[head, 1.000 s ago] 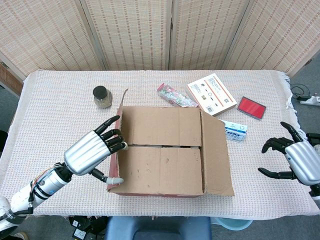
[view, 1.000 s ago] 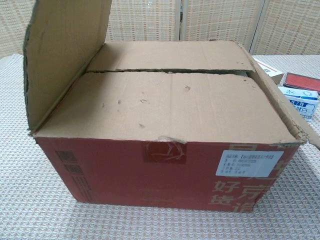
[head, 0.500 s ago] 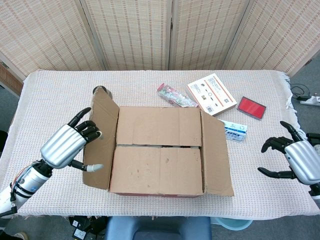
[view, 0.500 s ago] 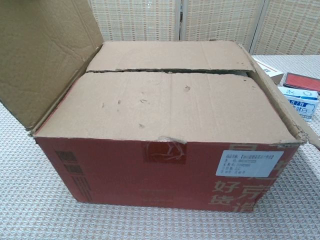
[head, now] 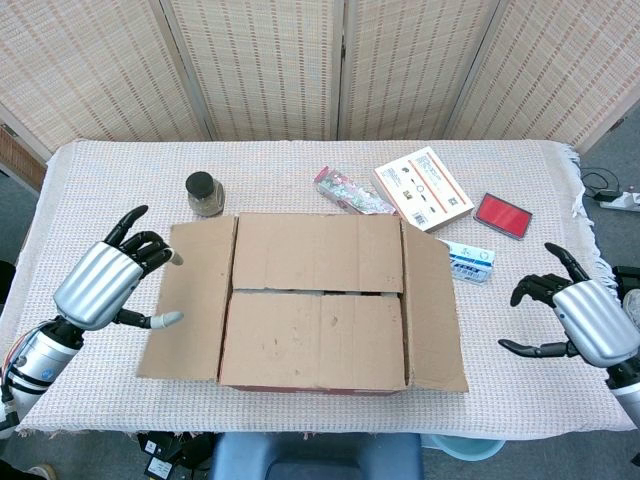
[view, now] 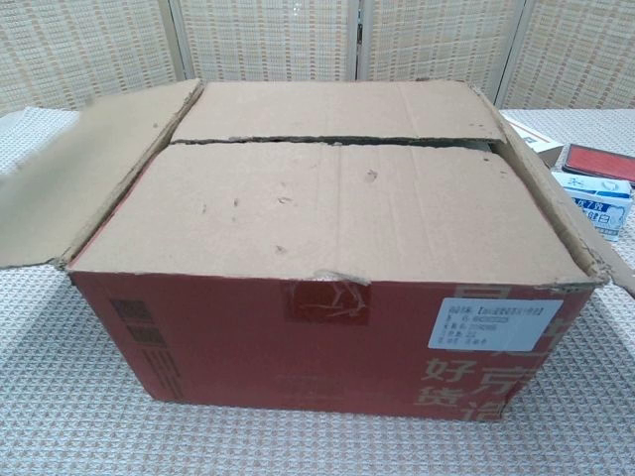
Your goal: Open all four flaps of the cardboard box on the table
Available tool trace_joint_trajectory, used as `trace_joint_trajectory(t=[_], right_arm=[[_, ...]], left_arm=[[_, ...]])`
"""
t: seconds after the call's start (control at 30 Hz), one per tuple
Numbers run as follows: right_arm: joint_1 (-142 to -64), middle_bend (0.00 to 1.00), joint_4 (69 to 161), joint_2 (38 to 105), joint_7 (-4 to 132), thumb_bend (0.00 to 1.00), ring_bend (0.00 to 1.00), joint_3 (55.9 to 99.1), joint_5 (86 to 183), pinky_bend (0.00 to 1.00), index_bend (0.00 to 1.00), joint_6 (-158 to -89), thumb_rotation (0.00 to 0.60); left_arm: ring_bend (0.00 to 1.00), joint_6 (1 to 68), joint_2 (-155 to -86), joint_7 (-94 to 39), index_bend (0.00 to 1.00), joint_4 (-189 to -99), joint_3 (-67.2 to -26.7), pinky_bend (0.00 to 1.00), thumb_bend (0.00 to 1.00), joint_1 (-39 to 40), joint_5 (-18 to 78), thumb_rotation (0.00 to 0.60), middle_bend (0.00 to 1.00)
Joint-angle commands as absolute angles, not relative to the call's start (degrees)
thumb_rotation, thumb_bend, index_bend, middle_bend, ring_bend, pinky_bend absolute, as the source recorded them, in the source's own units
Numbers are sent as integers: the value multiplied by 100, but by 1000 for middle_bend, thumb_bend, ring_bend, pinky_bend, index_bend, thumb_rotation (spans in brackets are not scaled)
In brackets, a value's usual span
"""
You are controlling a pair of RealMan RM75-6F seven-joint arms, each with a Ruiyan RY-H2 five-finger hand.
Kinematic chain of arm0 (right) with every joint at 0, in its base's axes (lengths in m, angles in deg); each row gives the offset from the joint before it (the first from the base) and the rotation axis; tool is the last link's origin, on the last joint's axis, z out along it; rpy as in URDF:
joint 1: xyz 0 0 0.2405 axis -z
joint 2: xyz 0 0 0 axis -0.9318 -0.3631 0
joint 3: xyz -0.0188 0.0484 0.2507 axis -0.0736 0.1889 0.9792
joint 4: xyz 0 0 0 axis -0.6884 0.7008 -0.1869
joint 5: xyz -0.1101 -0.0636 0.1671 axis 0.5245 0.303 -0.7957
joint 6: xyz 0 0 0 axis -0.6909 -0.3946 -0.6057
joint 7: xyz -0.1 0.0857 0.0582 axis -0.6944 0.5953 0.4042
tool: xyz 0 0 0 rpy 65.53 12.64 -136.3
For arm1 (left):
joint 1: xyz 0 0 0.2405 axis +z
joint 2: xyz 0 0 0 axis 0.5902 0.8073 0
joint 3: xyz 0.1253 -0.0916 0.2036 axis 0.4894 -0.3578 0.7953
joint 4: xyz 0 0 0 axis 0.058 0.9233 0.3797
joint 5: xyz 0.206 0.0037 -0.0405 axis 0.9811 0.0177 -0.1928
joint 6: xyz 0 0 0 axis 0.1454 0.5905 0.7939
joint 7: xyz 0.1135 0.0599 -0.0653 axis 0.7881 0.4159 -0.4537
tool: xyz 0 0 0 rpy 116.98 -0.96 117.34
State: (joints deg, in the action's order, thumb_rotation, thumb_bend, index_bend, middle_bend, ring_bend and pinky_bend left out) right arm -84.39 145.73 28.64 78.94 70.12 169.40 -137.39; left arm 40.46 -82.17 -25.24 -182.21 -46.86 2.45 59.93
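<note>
Near flap [head: 315,340]: closed, long axis left to right, between both hands
Left robot hand [head: 100,283]: empty, fingers spread, nearer
Right robot hand [head: 578,318]: empty, spread, farther

Dark-lidded jar [head: 204,193], perhaps a snack packet [head: 352,191], booklet [head: 423,188], red case [head: 502,215], blue-white carton [head: 468,262]

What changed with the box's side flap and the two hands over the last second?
The left side flap of the brown cardboard box swung outward from nearly upright to folded down flat. The left hand moved leftward off the box, fingers apart, holding nothing. The right hand barely shifted, open beside the box. The two long top flaps stayed closed and the right side flap stayed folded out.
</note>
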Motion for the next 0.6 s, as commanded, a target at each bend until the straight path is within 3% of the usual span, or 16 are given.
trace_joint_trajectory(t=[0.03, 0.33, 0.47, 0.6], right_arm=[[-8642, 380, 14763, 2894, 7663, 137, 416, 7067, 16958, 0, 375, -13438, 287], [-9388, 91, 15186, 3071, 7184, 137, 243, 7343, 16672, 3, 25, -12388, 375], [-9870, 57, 15311, 3344, 6913, 138, 188, 7589, 16379, 14, 0, -11856, 437], [-10213, 48, 15276, 3630, 6693, 139, 158, 7743, 16062, 14, 0, -11475, 469]], left_arm=[[308, 3915, -8340, -2405, 373, -18228, -4664, 0, 153, 271, 5832, 0, 452], [289, 3762, -8729, -2238, 308, -18046, -4633, 0, 154, 314, 5548, 0, 405], [286, 3745, -8838, -2199, 301, -17909, -4610, 0, 157, 392, 5373, 12, 391], [285, 3754, -8888, -2157, 294, -17833, -4593, 0, 173, 465, 5260, 125, 386]])
